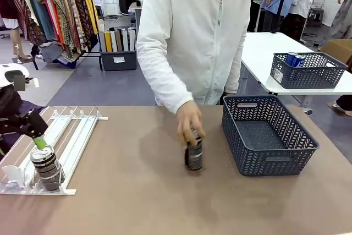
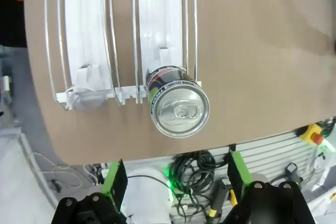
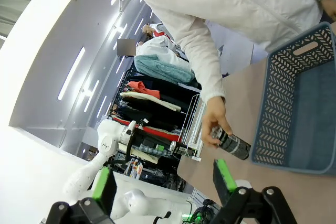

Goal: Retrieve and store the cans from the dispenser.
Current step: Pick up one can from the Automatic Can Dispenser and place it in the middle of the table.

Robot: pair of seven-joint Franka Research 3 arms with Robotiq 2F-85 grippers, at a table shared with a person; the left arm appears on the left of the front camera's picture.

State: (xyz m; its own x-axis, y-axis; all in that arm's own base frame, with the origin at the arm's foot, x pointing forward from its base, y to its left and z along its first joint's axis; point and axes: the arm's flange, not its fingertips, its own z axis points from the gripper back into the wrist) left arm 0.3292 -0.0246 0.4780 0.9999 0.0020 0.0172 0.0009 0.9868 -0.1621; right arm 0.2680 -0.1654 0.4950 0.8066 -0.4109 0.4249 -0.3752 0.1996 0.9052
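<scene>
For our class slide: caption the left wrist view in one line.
Open left gripper hovers above a dark can at the stopper end of the white dispenser.

Front view: I look from the robot's side across the table toward the person, wide enough to take in the dispenser and the basket.
Left wrist view: I look almost straight down, close over the dispenser can.
Right wrist view: rolled sideways (the person leans across my picture), farther back, facing the held can.
Shared: front and left wrist both show the dispenser can; front and right wrist both show the held can and the basket.
</scene>
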